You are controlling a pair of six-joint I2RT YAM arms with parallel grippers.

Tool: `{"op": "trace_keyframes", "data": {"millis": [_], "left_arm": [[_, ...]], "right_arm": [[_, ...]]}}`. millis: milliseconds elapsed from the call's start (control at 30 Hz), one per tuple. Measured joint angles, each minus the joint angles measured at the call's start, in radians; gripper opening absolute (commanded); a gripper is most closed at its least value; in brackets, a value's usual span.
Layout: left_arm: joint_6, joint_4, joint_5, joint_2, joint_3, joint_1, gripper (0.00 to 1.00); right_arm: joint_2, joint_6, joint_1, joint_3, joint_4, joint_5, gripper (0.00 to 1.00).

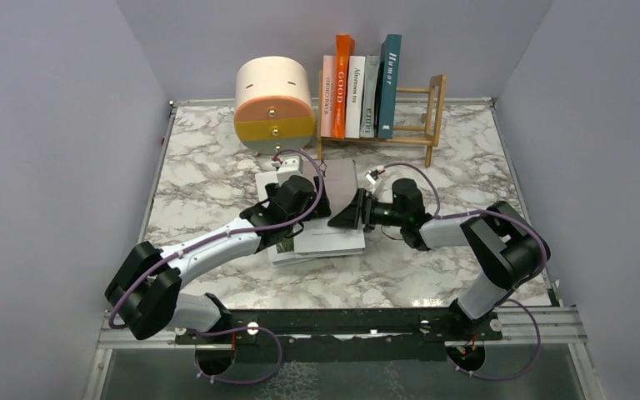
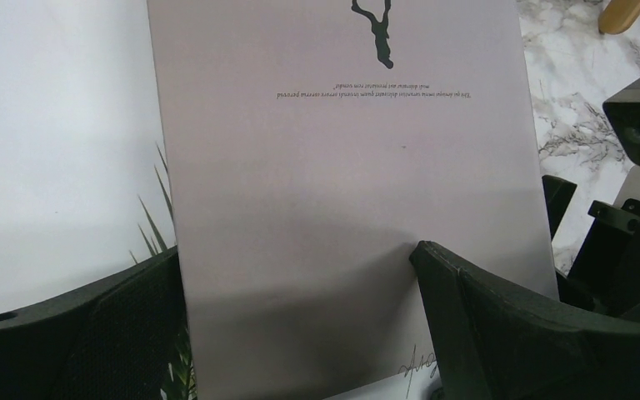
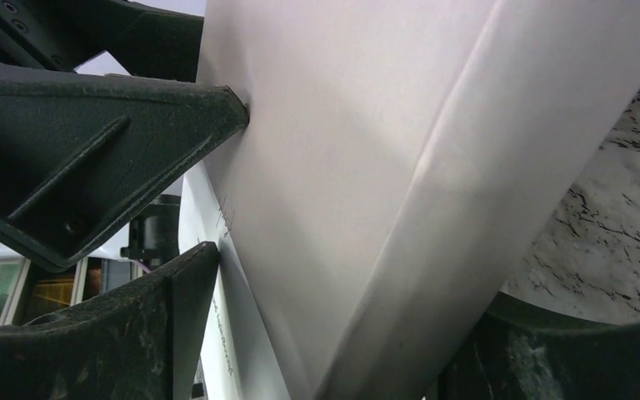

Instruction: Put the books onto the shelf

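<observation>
Closest to the lens, the black ribbed fingers point(image 2: 508, 333) of the left gripper point(image 2: 296, 250) are spread wide over a pale grey-mauve hardback book point(image 2: 342, 158). One finger is beside its edge and the other above its cover, and nothing is clamped by them. This book is tilted up off a short stack in the middle of the table, and a white book with green plant leaves point(image 2: 67, 167) is exposed beneath it. Its raised edge is taken between the jaws of the right gripper point(image 3: 229, 179). The upper fingertip is pressed to the cover, but the grip is not yet closed.

The step in hand is judged to be the pickup of this book. A firm hold would be called for next. The book would then have to be stood upright and carried to the light-wood slatted rack point(image 1: 433, 104) at the far edge. Five upright books point(image 1: 355, 96) are already lodged there, and a free slot is left between the teal book point(image 1: 389, 83) and the end post.

The white marble-patterned tabletop point(image 1: 217, 167) is veined in grey. A round cream, orange and yellow drawer box point(image 1: 273, 104) is set just beside the rack's other end. The table is enclosed by plain lavender-grey walls point(image 1: 50, 125).
</observation>
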Motion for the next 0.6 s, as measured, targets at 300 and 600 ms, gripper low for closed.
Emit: {"op": "trace_keyframes", "data": {"millis": [300, 600], "left_arm": [[-0.006, 0.029, -0.051, 0.009, 0.006, -0.037, 0.99], [0.003, 0.064, -0.06, -0.01, 0.05, -0.045, 0.99]], "right_arm": [[-0.047, 0.02, -0.005, -0.021, -0.018, -0.001, 0.53], [-0.224, -0.023, -0.011, -0.026, -0.126, 0.063, 0.28]]}}
